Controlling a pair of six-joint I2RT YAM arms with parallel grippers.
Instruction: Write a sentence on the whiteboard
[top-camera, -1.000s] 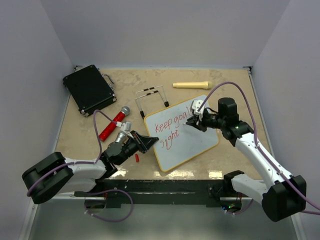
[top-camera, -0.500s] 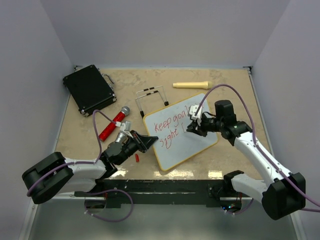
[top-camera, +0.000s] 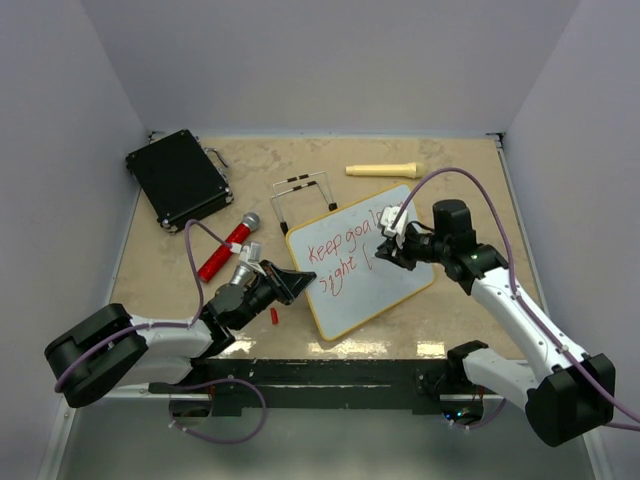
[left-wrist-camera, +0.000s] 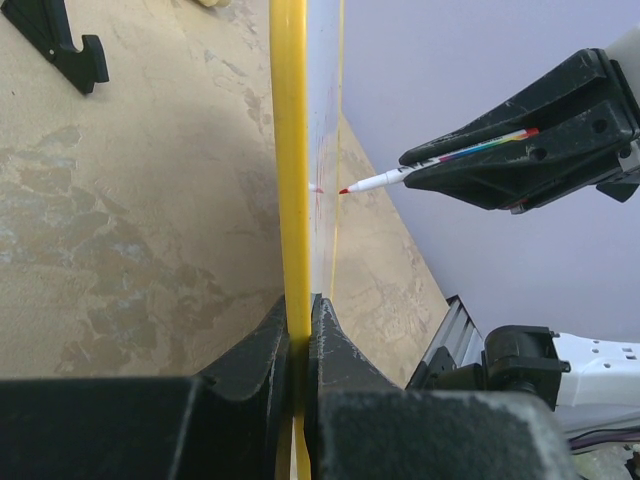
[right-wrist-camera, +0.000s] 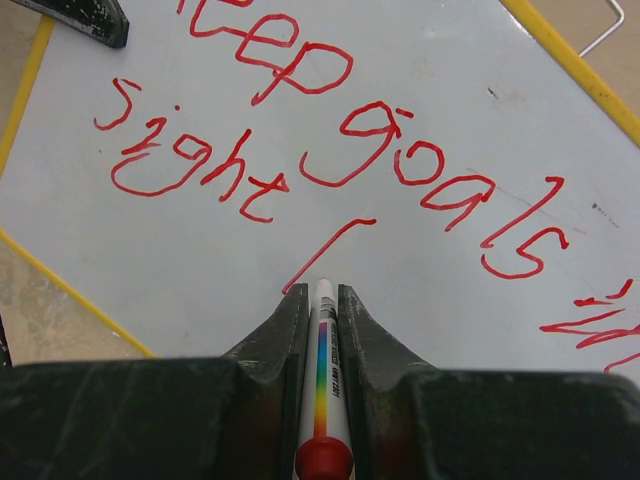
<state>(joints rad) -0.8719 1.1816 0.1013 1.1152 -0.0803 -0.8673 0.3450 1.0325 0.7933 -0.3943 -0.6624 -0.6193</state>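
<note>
The whiteboard (top-camera: 372, 290) is held tilted above the table, with a thin yellow frame (left-wrist-camera: 290, 150). The sentence (right-wrist-camera: 330, 150) is in red marker: "Keep goals in" over "sight", followed by one slanted stroke (right-wrist-camera: 330, 250). My left gripper (top-camera: 300, 279) is shut on the board's left frame edge; the left wrist view shows its jaws (left-wrist-camera: 300, 320) pinching the yellow strip. My right gripper (top-camera: 384, 253) is shut on a white marker (right-wrist-camera: 322, 380) with a rainbow stripe. The marker's red tip (left-wrist-camera: 343, 190) is at the board's surface beside the new stroke; whether it touches is unclear.
A black case (top-camera: 178, 178) sits at the back left. A red and silver microphone (top-camera: 228, 247) lies left of the board, and a small red cap (top-camera: 274, 316) lies near my left gripper. A wire stand (top-camera: 305, 195) and a cream handle (top-camera: 382, 169) lie behind the board.
My right gripper has moved only a little at the second line. A slanted red stroke has appeared after "sight". The left gripper has not moved.
</note>
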